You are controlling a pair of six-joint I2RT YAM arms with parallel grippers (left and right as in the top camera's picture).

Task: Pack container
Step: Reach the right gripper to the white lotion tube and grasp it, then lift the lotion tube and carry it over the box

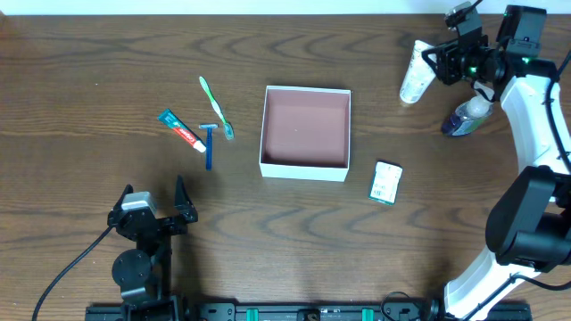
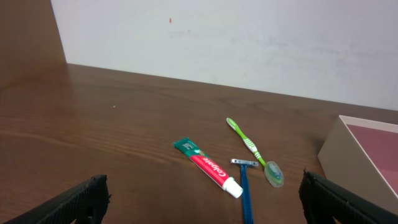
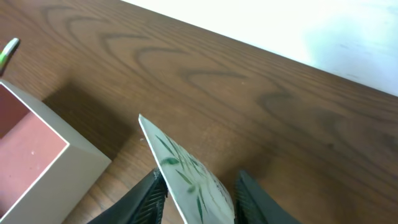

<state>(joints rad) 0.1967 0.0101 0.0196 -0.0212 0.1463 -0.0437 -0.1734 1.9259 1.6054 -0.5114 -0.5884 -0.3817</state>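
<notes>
The container, a shallow square box with white walls and a pink-brown inside, sits open and empty at the table's middle. It also shows in the left wrist view and the right wrist view. My right gripper is at the far right, closing on a white tube with green leaf print, right of the container. My left gripper is open and empty near the front left edge.
A toothpaste tube, a blue razor and a green toothbrush lie left of the container. A small green-white box lies at its right front. A blue bottle lies under the right arm.
</notes>
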